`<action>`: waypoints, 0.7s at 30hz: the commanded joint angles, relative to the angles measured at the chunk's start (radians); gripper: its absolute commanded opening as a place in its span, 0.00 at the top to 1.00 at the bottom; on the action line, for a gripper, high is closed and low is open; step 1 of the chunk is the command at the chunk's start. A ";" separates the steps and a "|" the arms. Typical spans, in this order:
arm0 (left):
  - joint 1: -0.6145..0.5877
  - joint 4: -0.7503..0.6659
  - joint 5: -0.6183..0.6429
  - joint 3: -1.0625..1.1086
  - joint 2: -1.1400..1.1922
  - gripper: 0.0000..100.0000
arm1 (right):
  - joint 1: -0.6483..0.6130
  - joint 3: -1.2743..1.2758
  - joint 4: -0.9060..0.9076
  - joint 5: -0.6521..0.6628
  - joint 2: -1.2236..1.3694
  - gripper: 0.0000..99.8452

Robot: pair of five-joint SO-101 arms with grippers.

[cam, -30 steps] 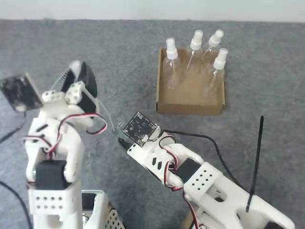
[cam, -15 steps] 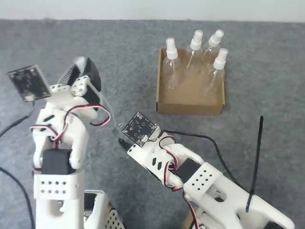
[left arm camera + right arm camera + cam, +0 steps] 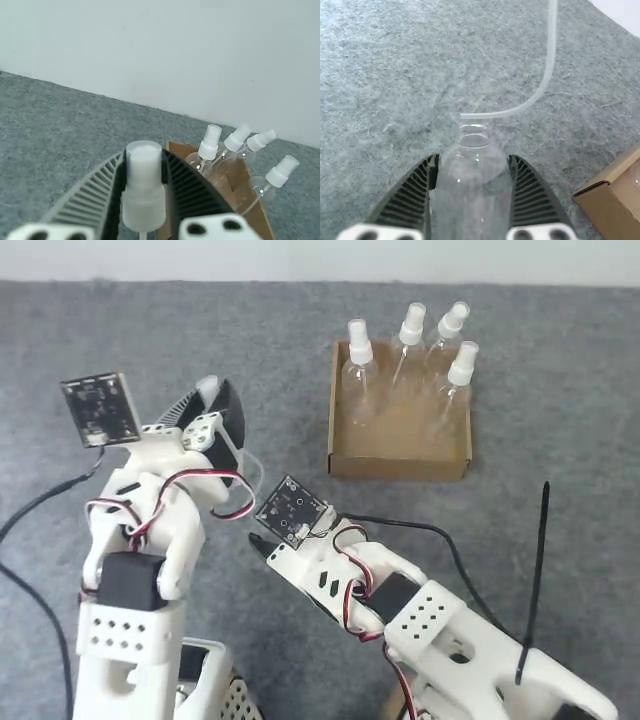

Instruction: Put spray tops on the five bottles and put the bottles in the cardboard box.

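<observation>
The right gripper (image 3: 472, 160) is clamped on the body of the one open bottle (image 3: 470, 192). The bottle's long axis runs out between the fingers, and its bare neck (image 3: 471, 134) points ahead, away from the wrist. The left gripper (image 3: 144, 156) is closed on the white spray top (image 3: 143, 187), held nozzle end outward, with the thin clear tube (image 3: 547, 65) trailing from the top towards the other arm.

What matters is the tube's tip (image 3: 465, 116) against the neck. From the right wrist, the tube sweeps in from beyond the gripper and curls, so its last stretch lies crosswise just ahead of the mouth, close to the rim but not inside. The tip looks roughly square to the bottle's axis rather than in line with it.

I judge that the tip has to turn until it points down the neck. Only then can the top be fed in and seated, or the soft tube may buckle against the rim.

The left gripper (image 3: 210, 395) stands just beyond the right gripper (image 3: 258, 540). The cardboard box (image 3: 400, 466), with four capped bottles (image 3: 405, 360), sits farther out on the table (image 3: 560, 390), to their right.
</observation>
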 commanded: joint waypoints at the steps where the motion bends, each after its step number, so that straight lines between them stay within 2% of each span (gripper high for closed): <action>1: 0.005 -0.011 -0.028 -0.050 0.003 0.99 | 0.002 -0.015 -0.031 -0.012 -0.042 0.99; 21: 0.012 -0.020 -0.034 -0.127 0.011 0.99 | 0.002 -0.015 -0.028 -0.012 -0.042 0.99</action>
